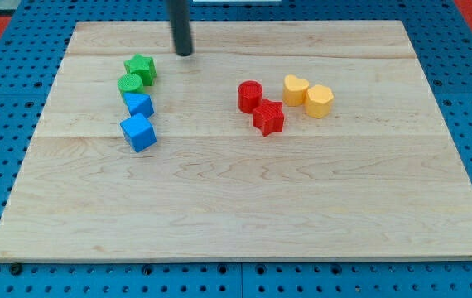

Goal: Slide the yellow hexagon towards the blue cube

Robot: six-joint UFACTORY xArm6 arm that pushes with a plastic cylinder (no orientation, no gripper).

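Note:
The yellow hexagon [320, 101] lies at the view's right of centre, touching a yellow heart [296, 88] on its left. The blue cube [138, 132] lies at the view's left, just below a second blue block [139, 105]. My tip [185, 54] rests on the board near the view's top, right of the green blocks and far to the left of the yellow hexagon. It touches no block.
A green star [141, 69] and a green round block [131, 84] sit above the blue blocks. A red cylinder [250, 96] and a red star [268, 117] lie left of the yellow blocks. The wooden board [244, 207] rests on a blue pegboard.

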